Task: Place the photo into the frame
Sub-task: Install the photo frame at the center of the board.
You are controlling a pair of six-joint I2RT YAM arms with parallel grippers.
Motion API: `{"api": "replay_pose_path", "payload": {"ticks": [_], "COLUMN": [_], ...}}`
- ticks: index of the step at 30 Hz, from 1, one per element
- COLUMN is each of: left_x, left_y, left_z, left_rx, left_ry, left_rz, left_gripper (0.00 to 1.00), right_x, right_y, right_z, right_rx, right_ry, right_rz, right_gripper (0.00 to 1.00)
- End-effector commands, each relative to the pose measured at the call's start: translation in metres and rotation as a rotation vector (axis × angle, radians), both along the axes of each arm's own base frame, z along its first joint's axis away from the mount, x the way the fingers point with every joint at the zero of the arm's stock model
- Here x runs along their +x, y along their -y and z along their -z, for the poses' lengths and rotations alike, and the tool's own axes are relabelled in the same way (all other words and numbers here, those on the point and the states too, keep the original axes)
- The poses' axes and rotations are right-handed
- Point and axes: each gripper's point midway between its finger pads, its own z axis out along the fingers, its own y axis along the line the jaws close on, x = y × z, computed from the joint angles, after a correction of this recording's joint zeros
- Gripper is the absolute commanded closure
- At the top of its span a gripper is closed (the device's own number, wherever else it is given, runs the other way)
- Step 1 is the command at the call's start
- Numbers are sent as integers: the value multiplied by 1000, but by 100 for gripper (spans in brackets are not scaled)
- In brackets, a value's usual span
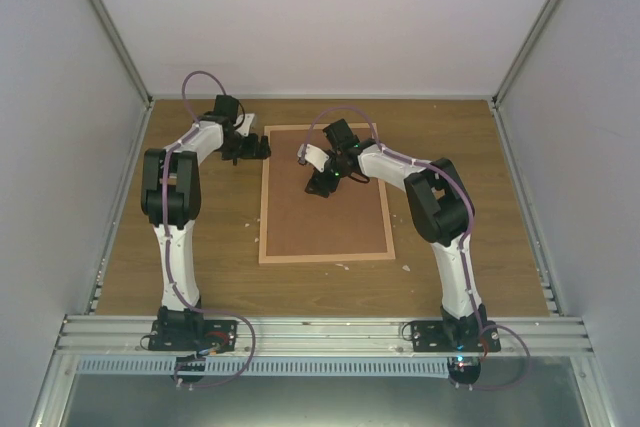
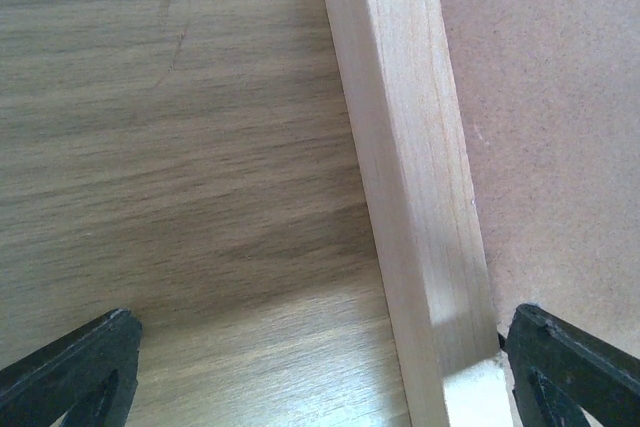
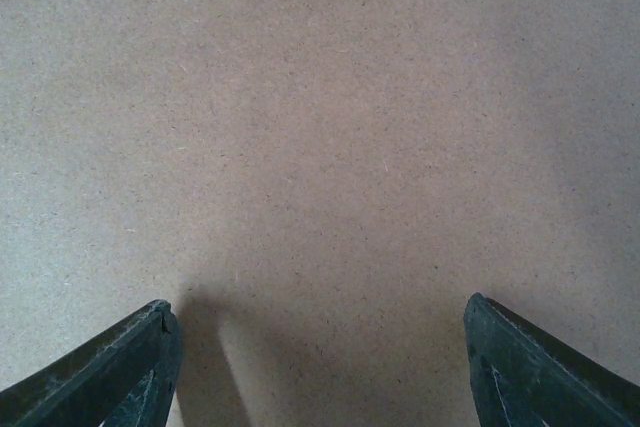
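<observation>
The frame (image 1: 327, 257), thin light wood rails, lies flat mid-table with a plain brown backing board (image 1: 325, 217) filling it. The photo is hidden or out of view. My left gripper (image 1: 255, 150) sits at the frame's far left corner. In the left wrist view it is open (image 2: 322, 322), its fingers straddling the left rail (image 2: 410, 197) without touching it, and the board (image 2: 540, 97) shows to the right. My right gripper (image 1: 318, 185) hangs over the board's upper part. It is open (image 3: 320, 317), with only bare board (image 3: 330, 147) between its fingers.
Small white scraps (image 1: 340, 267) lie on the wooden table (image 1: 200, 247) near the frame's front edge, another (image 1: 406, 268) to the right. White enclosure walls close in left, right and back. An aluminium rail (image 1: 320, 327) runs along the near edge.
</observation>
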Motion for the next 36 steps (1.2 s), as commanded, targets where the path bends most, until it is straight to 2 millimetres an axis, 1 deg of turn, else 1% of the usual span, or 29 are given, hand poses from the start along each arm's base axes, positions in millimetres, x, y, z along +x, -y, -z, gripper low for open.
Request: {"api": "replay_pose_path", "payload": {"ticks": [1,9,12,15,18,19,21,23,25,26,28,30,31,36], "left_x": [-23,-30,-30,-30,-29,-28,-22,-14,-7,-6,-4,-4,-5,-12], "left_y": [2,16,18,20,26,28,32,33,31,29,22,14,9,-6], "left_z": [39,50,53,55,53,50,37,15,-12,-21,-34,-40,-39,-27], "left_rx": [22,19,11,-3,-18,-25,-37,-41,-30,-21,-6,15,29,80], "left_ry": [-97,-117,-123,-130,-128,-121,-90,-34,29,51,75,80,71,34], "left_rz": [17,53,53,56,69,79,95,104,102,98,78,54,40,-8], "left_gripper": [1,1,1,1,2,2,2,1,1,1,1,1,1,1], "right_x": [-7,-7,-7,-6,-6,-7,-7,-7,-7,-6,-5,-5,-5,-3], "right_y": [19,19,20,20,20,20,20,21,22,23,25,25,26,25], "right_z": [39,41,41,41,42,43,44,45,46,46,47,48,48,46], "right_rx": [-88,-94,-95,-96,-96,-98,-100,-102,-108,-113,-122,-127,-128,-125], "right_ry": [-57,-57,-56,-56,-56,-59,-60,-61,-58,-55,-47,-43,-43,-38], "right_rz": [10,14,15,17,17,16,17,20,23,24,28,31,31,33], "right_gripper": [23,23,23,23,23,23,24,25,24,25,24,24,24,24]}}
